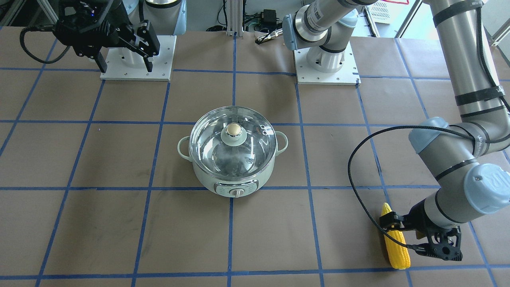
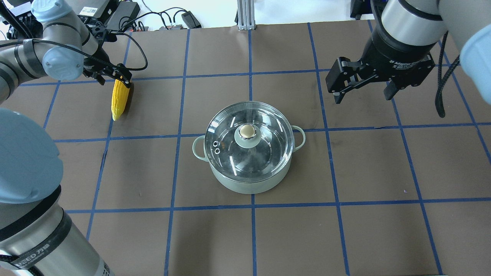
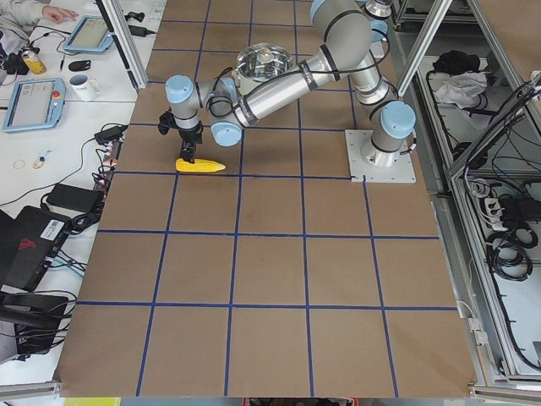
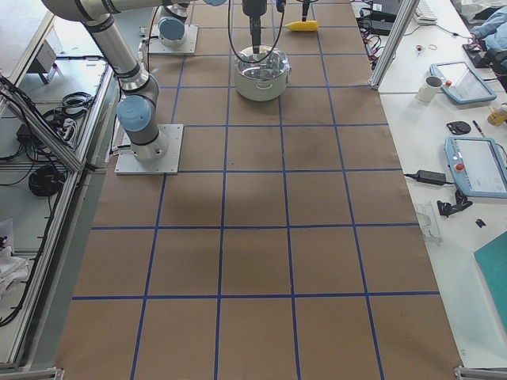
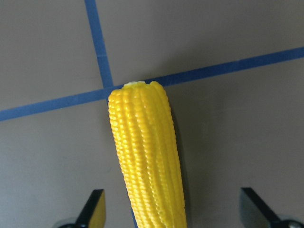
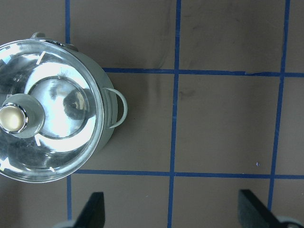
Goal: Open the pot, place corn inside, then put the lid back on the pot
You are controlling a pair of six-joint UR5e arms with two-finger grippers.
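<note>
The pot (image 2: 251,180) stands mid-table with the glass lid (image 2: 249,140) on it, and it also shows in the front view (image 1: 233,175). The corn (image 2: 118,99) lies on the table far to the pot's left. My left gripper (image 2: 119,79) is open and low over the corn's blunt end. In the left wrist view its fingers (image 5: 92,209) stand wide apart on either side of the corn (image 5: 147,156) without touching it. My right gripper (image 2: 360,86) is open and empty, raised above the table to the right of the pot. The right wrist view shows the lid's knob (image 6: 13,118).
The brown table cover (image 2: 364,165) has a blue tape grid. The arms' white base plates (image 1: 137,59) sit at the robot's side of the table. Cables and power bricks (image 2: 119,17) lie along the far edge.
</note>
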